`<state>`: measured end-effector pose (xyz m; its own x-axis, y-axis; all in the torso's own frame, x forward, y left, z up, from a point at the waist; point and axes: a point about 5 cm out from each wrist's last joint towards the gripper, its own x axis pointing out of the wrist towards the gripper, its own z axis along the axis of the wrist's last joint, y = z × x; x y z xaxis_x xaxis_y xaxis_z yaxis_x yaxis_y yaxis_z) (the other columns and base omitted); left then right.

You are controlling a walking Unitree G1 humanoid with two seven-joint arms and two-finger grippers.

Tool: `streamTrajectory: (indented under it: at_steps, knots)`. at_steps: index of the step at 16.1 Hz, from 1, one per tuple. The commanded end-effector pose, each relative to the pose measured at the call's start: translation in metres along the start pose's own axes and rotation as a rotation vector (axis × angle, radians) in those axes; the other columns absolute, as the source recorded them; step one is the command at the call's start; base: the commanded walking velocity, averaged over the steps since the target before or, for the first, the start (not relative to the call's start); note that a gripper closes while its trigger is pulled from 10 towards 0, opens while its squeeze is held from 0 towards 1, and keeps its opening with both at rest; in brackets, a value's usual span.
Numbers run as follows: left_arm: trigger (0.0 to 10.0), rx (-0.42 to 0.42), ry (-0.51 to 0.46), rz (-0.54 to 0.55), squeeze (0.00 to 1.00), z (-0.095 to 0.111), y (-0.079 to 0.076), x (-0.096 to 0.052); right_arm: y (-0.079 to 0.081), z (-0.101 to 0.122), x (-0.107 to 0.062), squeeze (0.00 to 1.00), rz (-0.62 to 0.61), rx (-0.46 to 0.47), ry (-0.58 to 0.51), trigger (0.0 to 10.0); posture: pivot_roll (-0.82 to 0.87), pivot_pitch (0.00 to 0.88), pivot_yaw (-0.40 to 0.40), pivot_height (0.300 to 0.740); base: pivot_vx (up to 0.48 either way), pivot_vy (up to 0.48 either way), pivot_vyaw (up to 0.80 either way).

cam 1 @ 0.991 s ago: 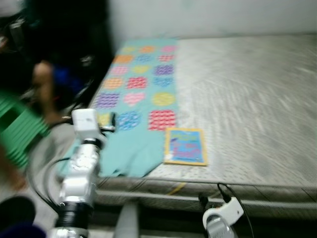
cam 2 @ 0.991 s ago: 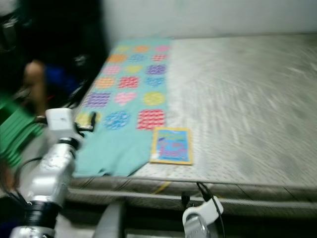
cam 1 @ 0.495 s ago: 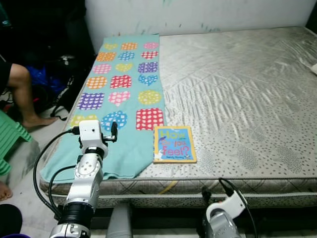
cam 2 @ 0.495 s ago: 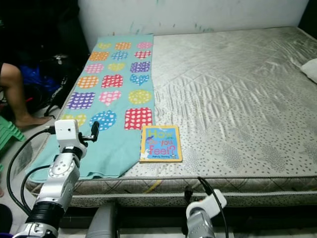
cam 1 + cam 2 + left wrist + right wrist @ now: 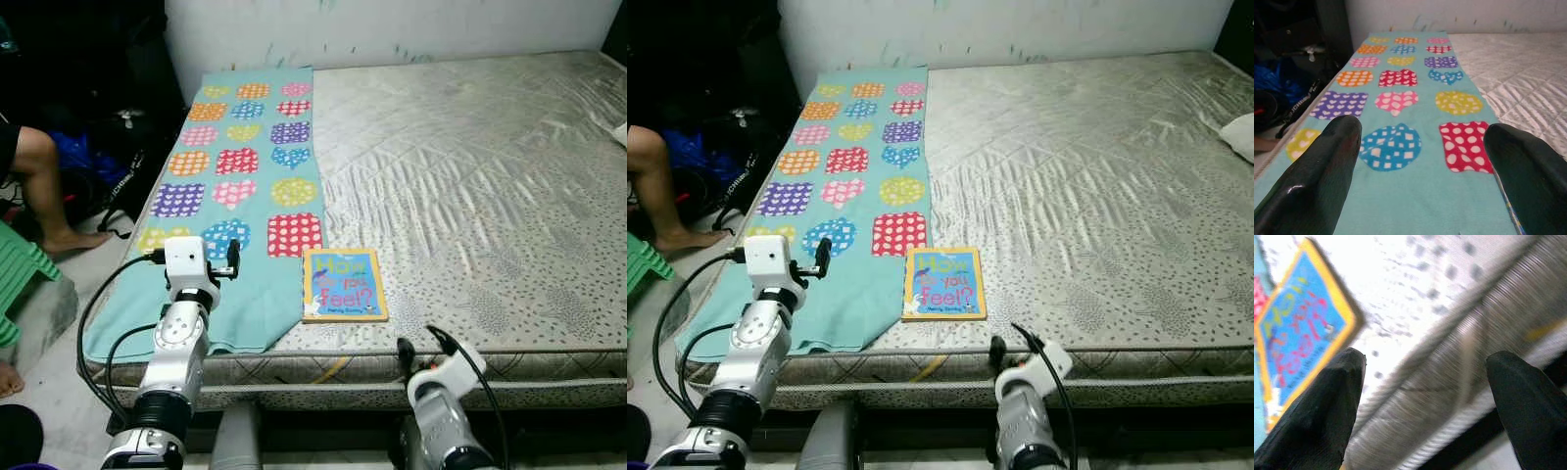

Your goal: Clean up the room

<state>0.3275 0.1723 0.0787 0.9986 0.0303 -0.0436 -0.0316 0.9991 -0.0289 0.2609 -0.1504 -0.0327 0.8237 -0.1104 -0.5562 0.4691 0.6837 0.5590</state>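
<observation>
A blue picture book (image 5: 344, 284) with a yellow border lies flat near the front edge of the bare grey mattress (image 5: 470, 176). Left of it, a teal blanket (image 5: 245, 166) with coloured dotted hearts runs down the mattress's left side. My left gripper (image 5: 1425, 132) is open, held high over the blanket's front part, left of the book; its wrist (image 5: 191, 264) shows in the left eye view. My right gripper (image 5: 1426, 360) is open at the mattress's front edge, with the book just beyond its fingers (image 5: 1327, 401); its wrist (image 5: 443, 367) is below the edge.
A person's bare leg (image 5: 34, 186) and a green plastic seat (image 5: 20, 284) are on the floor at the left. Dark bags (image 5: 108, 147) lie beside the bed. A white pillow corner (image 5: 1239, 137) shows at the right. A wall stands behind the bed.
The blurred view has steadied. My right arm has risen toward the mattress's front edge, and my left arm has shifted slightly forward over the blanket. The book has not moved.
</observation>
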Motion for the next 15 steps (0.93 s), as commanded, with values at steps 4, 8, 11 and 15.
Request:
streamTrajectory:
  at_steps: [4,8,11,15]
  knots:
    - [10.0,-0.001,-0.011,0.011,0.00,0.001,0.005,0.002,0.192,0.089,-0.016,0.00,0.751,-0.470,-0.427,10.0,-0.05,0.000,0.075,0.661,0.000,0.000,0.00]
    - [10.0,-0.004,-0.012,0.011,0.00,0.000,0.004,0.003,0.195,0.094,-0.016,0.00,0.753,-0.454,-0.436,10.0,-0.05,0.000,0.078,0.706,0.000,0.000,0.00]
    - [10.0,-0.004,-0.011,0.006,0.00,0.000,0.002,0.003,0.195,0.096,-0.016,0.00,0.749,-0.455,-0.442,10.0,-0.05,0.000,0.081,0.740,0.000,0.000,0.00]
    - [10.0,0.043,-0.013,0.005,0.00,0.000,0.004,0.004,0.192,0.098,-0.014,0.00,0.736,-0.459,-0.446,10.0,-0.05,0.000,0.084,0.740,0.000,0.000,0.00]
